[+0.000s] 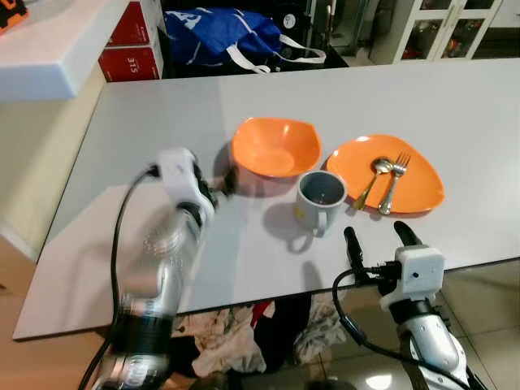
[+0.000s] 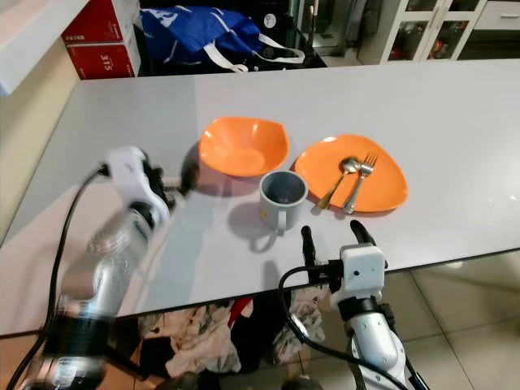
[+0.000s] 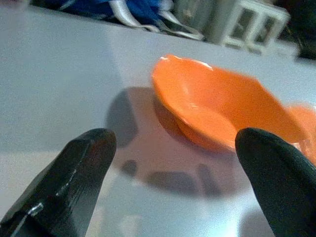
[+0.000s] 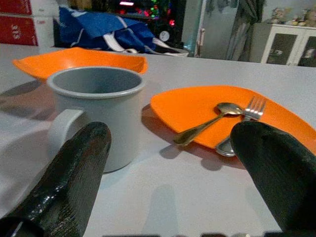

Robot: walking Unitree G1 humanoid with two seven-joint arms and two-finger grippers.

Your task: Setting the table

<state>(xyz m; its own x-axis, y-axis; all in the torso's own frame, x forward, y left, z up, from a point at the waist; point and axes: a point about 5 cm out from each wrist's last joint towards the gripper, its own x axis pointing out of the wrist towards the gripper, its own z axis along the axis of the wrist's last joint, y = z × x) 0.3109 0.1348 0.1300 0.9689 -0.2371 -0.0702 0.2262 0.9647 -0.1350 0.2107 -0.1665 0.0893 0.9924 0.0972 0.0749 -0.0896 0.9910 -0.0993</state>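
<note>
Spoon and fork lie on the plate; bowl just ahead of the left gripper (spread, empty). Cutlery probably still needs laying out.

One orange bowl, one orange plate, one grey mug, one spoon and one fork are counted on the one table. One blue bag and two red boxes are seen behind.
</note>
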